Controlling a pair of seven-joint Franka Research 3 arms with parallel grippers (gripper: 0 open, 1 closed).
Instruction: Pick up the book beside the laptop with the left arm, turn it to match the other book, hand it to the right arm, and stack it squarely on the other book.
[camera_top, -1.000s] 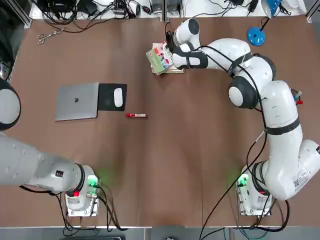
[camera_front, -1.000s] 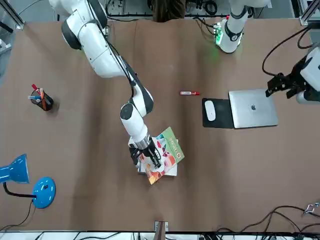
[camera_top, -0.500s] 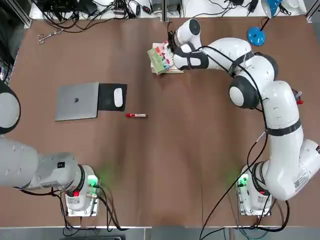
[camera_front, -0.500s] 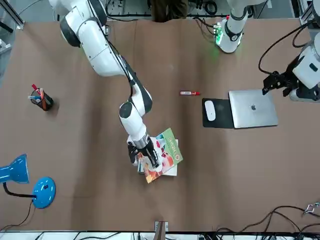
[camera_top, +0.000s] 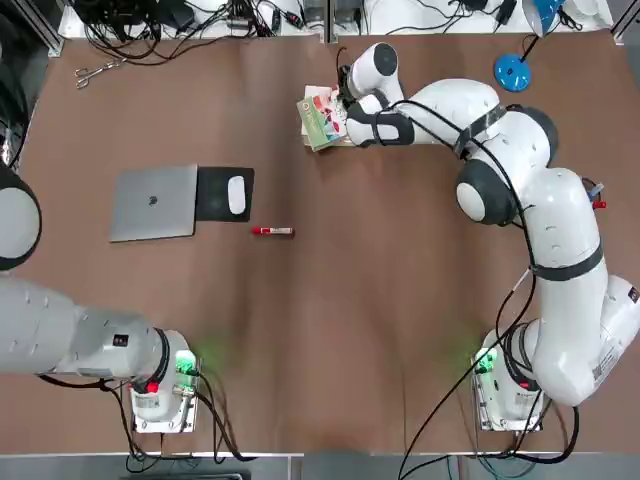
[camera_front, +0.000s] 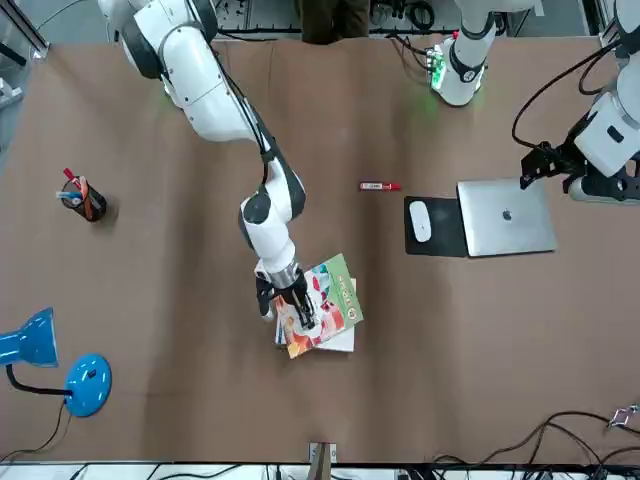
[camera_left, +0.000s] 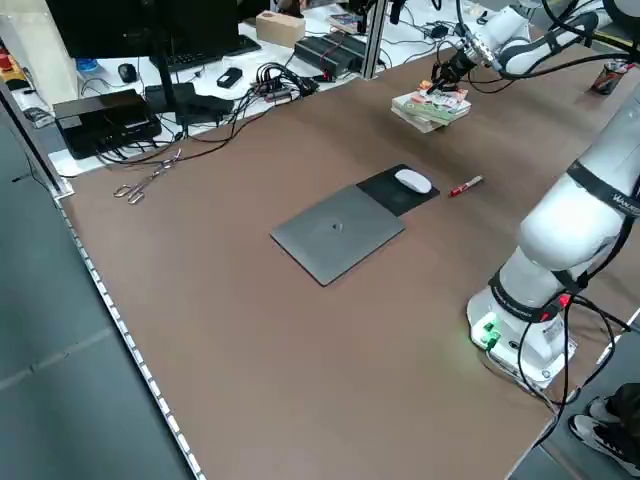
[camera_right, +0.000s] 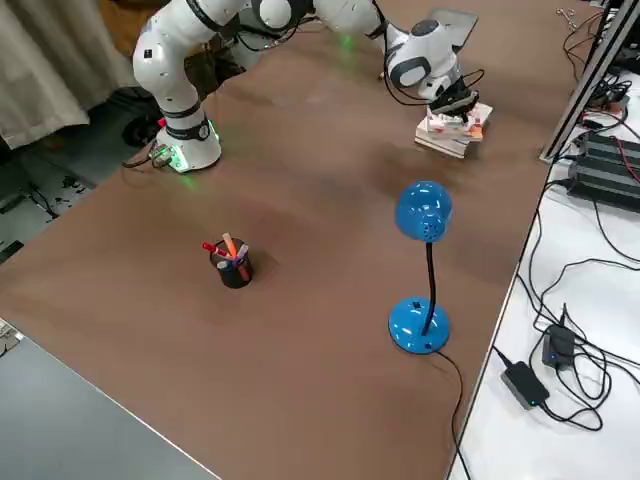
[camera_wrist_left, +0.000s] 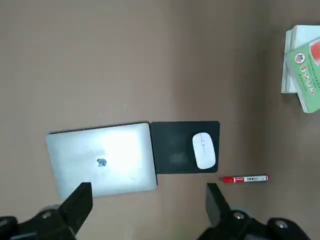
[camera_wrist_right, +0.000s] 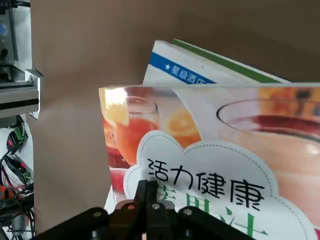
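Going left to right over the desk (camera_top: 310, 340): left claw (camera_wrist_left: 149, 187) is up in the air near the laptop's outer end, spread wide, nothing between its fingers. Laptop (camera_top: 155, 205) lies closed, mouse pad (camera_top: 212, 206) against it with the mouse (camera_top: 236, 195) on top, red marker (camera_top: 273, 231) just beside the pad. Nothing for the left arm to carry; its share, pickup and handover, looks done. Next, the three books, near the far edge. Colourful book (camera_front: 342, 290) is on top of the white book (camera_front: 343, 342), cover up, so it's on the stack and well away from the laptop. Not square though: it sits skewed, a green-bordered corner sticks out past one side and white cover shows from underneath. Right claw (camera_wrist_right: 148, 184) is over the colourful book's cover, fingers shut together, no book visible between them; whether the tips press on the cover, can't tell. Judgement: most of the task is done, only squaring remains. What's left is to turn and nudge the top book until its edges line up with the lower ones, then lift the right arm clear. Risk: a push could drag the lower books along too.
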